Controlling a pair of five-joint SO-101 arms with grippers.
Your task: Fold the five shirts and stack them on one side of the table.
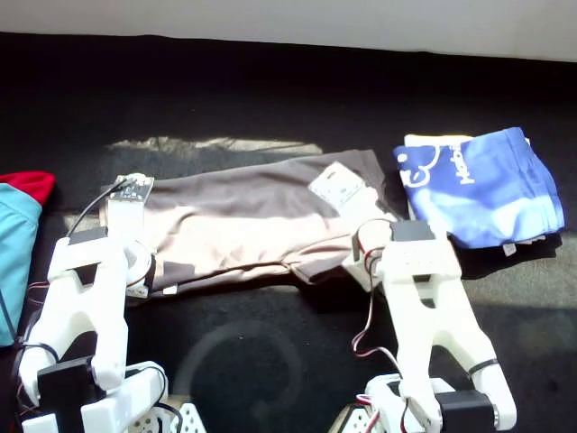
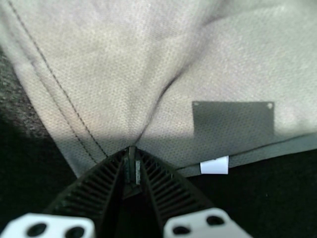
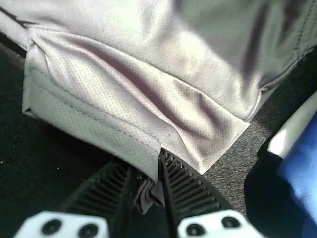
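Left gripper (image 2: 132,162) and right gripper (image 3: 158,166) each pinch a thin fold of the grey shirt (image 1: 252,216), which could slip free when lifted.

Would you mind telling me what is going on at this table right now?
Two robot arms are handling a grey shirt spread across the middle of the black table. The left gripper is shut on its near edge at one end, and the right gripper pinches that edge at the other end. A folded blue shirt lies on the right; a teal garment and a red garment lie at the left edge.
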